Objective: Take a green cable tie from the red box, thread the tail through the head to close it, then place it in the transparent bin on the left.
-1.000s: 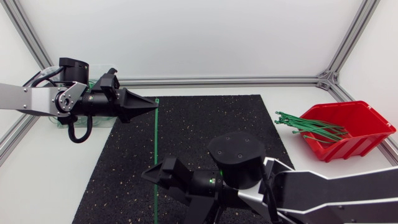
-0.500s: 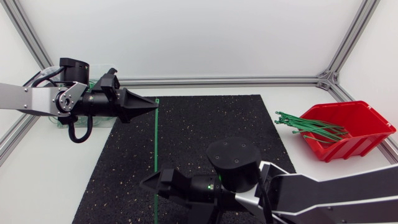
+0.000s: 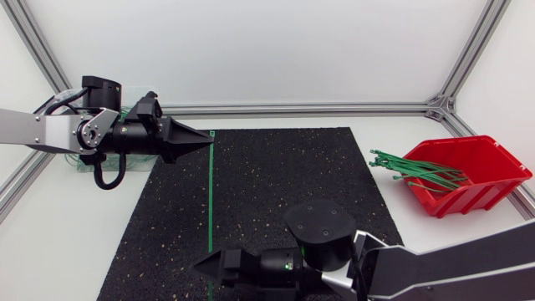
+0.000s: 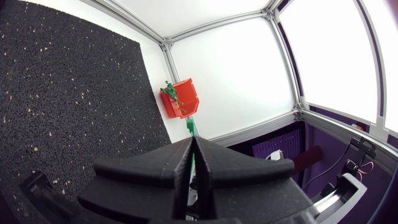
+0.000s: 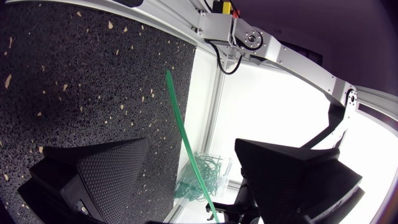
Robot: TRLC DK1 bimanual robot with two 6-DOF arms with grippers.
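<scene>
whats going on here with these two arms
The left gripper is shut on one end of a green cable tie stretched straight over the black mat. The right gripper is open, the tie's free end passing between its fingers. The tie is not yet closed. Spare ties sit in the red box.

Left gripper (image 3: 204,140) pinches the green cable tie (image 3: 208,196) at the black mat's (image 3: 284,171) far-left corner; right gripper (image 3: 207,267), fingers spread, hangs over its near edge.

right hand (image 3: 216,267) pulled back along green cable tie (image 3: 209,196)
</scene>
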